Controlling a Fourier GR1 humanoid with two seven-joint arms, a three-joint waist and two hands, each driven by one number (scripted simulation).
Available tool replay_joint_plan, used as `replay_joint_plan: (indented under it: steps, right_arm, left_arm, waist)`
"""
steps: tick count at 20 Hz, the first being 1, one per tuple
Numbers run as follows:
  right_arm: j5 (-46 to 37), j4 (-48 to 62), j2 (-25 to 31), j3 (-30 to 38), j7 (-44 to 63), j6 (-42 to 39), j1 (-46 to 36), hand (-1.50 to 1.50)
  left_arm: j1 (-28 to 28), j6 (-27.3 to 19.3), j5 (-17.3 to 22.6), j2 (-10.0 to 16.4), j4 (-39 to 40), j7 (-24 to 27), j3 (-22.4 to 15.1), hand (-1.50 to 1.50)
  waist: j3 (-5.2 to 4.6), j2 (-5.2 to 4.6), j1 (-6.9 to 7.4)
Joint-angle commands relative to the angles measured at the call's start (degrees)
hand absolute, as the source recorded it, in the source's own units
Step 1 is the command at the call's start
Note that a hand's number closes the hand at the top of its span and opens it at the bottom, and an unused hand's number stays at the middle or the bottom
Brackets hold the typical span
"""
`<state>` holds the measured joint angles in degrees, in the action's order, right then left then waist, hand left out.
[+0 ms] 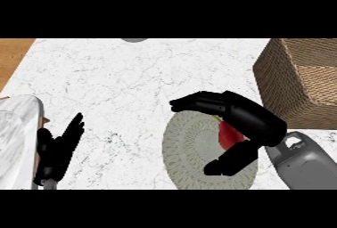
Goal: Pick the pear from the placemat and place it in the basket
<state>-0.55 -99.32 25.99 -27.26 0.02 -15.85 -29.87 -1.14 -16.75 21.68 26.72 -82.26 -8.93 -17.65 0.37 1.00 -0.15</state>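
- Here's the counter (132,80): a white marble top with thin grey veins, running across nearly the whole view.
- Far left, its edge cuts on a slant, with a brown wooden surface (13,58) beyond it.
- Near right of centre lies the round placemat (187,147), pale and woven in rings, flat on the marble, its near rim cut off by the view's edge.
- Far right stands the brown wicker basket (289,75), its near corner close to the placemat's far right side but apart from it.
- At the far edge a small grey shape (134,39) peeks in; can't tell what.
- Near left, a pale marbled slab (16,133) overlaps the counter's edge.
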Motion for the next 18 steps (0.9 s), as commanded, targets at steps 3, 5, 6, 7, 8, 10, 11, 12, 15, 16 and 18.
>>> replay_joint_plan:
  steps: [3,5,6,7,8,10,11,12,15,16,18]
  right_arm:
    - [-3.2,-2.1,12.5,6.6,8.3,-8.3,-12.5,-1.50]
    - [1.1,-2.9,15.7,9.2,11.1,-14.2,-16.6,-1.50]
    - [1.7,-3.5,16.7,9.2,12.1,-15.7,-16.7,-1.50]
    - [3.9,0.2,19.7,11.9,10.6,-19.5,-19.9,-1.50]
    - [3.3,0.6,19.7,10.0,11.7,-21.5,-20.4,-1.50]
    - [7.4,1.7,23.8,11.5,12.1,-28.2,-23.1,-1.50]
    - [8.6,2.2,25.4,10.9,11.6,-31.8,-23.7,-1.50]
    - [8.2,3.7,26.7,9.4,11.1,-34.8,-23.7,-1.50]
    - [9.5,6.7,29.8,10.3,10.5,-41.4,-27.2,-1.50]
    - [9.5,6.6,29.5,9.8,11.4,-42.6,-28.1,-1.50]
    - [7.8,7.1,29.6,9.4,10.9,-44.6,-28.9,-1.50]
  left_arm:
    - [-3.4,0.0,-0.5,-1.4,4.7,-1.1,-1.6,0.00]
    - [-2.6,1.7,0.9,0.2,4.0,-2.0,0.1,0.00]
    - [-4.5,3.0,1.9,1.4,2.7,-2.6,0.5,0.00]
    - [-3.7,1.9,0.2,-0.9,4.7,-0.8,-1.0,0.00]
    - [-5.0,2.1,0.7,1.1,0.9,-2.6,-0.5,0.00]
    - [-5.2,3.1,1.3,-0.2,3.9,-0.2,0.2,0.00]
    - [-1.9,2.8,1.0,0.0,3.9,-2.7,0.2,0.00]
    - [-4.4,2.3,-0.1,-0.8,2.6,-0.8,-1.2,0.00]
    - [-3.4,1.7,0.0,-0.4,2.2,-2.9,-0.4,0.00]
    - [-4.1,4.3,1.4,1.6,2.6,-2.1,1.4,0.00]
    - [-4.6,4.2,0.9,0.8,1.1,-2.4,0.6,0.00]
  waist:
    - [-0.61,-0.76,-0.24]
    - [-0.59,-0.65,-0.23]
    - [-0.54,-0.57,0.11]
    - [-0.60,-0.95,0.15]
    - [-0.49,-0.79,1.06]
    - [-0.61,-0.82,0.49]
    - [-0.55,-0.93,-0.20]
    - [-0.55,-1.00,0.67]
    - [-0.50,-1.12,0.88]
    - [-0.52,-1.06,1.08]
    - [-0.45,-1.08,1.20]
